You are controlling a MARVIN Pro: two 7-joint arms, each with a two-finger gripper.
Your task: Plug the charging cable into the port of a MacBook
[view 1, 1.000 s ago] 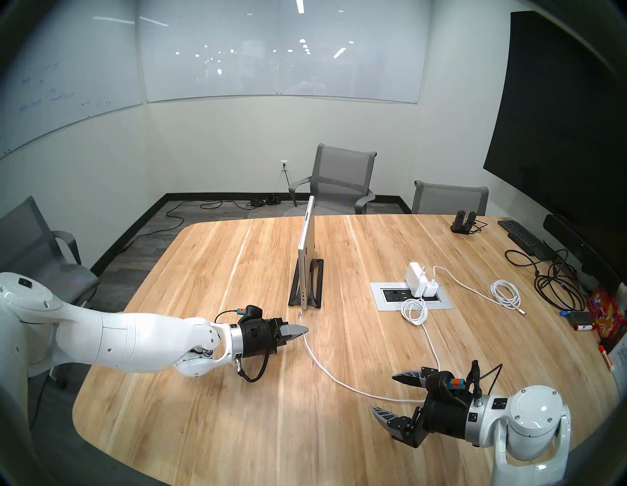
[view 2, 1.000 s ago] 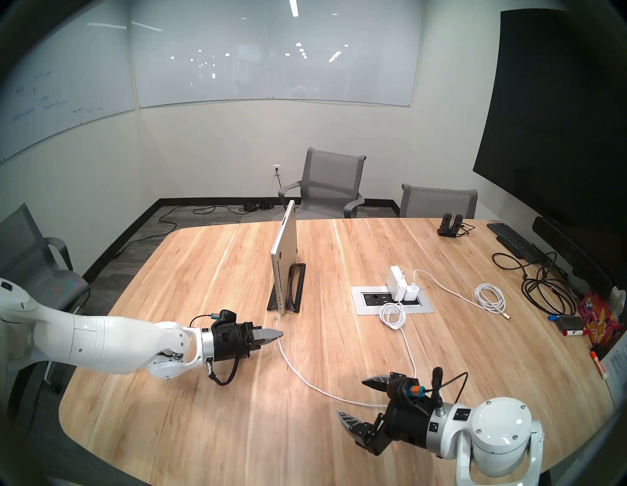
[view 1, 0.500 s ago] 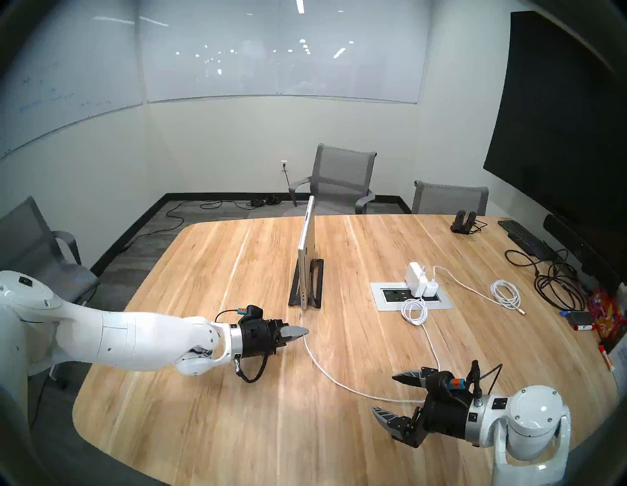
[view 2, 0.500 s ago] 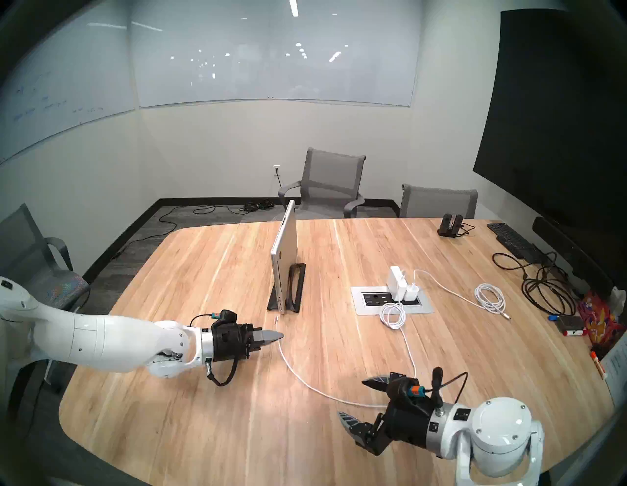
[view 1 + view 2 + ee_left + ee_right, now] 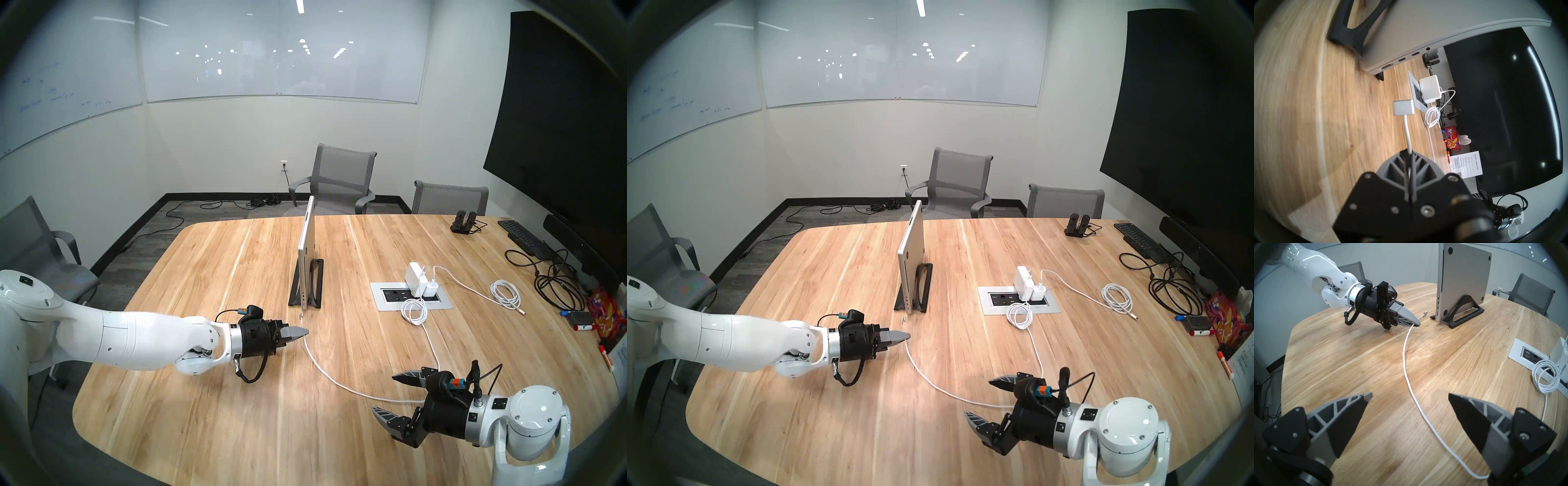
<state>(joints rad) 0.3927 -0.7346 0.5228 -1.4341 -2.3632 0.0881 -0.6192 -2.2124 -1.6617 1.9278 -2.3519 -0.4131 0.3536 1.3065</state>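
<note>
The silver MacBook [image 5: 306, 251] stands on edge in a black stand [image 5: 316, 285] at mid table, its port edge [image 5: 1403, 59] facing me. My left gripper [image 5: 305, 332] is shut on the white charging cable [image 5: 325, 370] a short way behind its flat silver connector [image 5: 1403, 108]. The connector [image 5: 1425, 312] hangs in the air just short of the laptop's lowest ports, not touching. The cable trails over the table past my right gripper [image 5: 385, 393], which is open and empty near the front right; the cord [image 5: 1417, 400] lies on the table below its fingers [image 5: 1362, 405].
A white power brick [image 5: 416, 273] sits in the grey table socket box [image 5: 380, 298], with a loose cable loop [image 5: 413, 311] beside it. A coiled white cable [image 5: 505, 294], black cables [image 5: 556, 288], a black keyboard [image 5: 522, 237] and small items lie far right.
</note>
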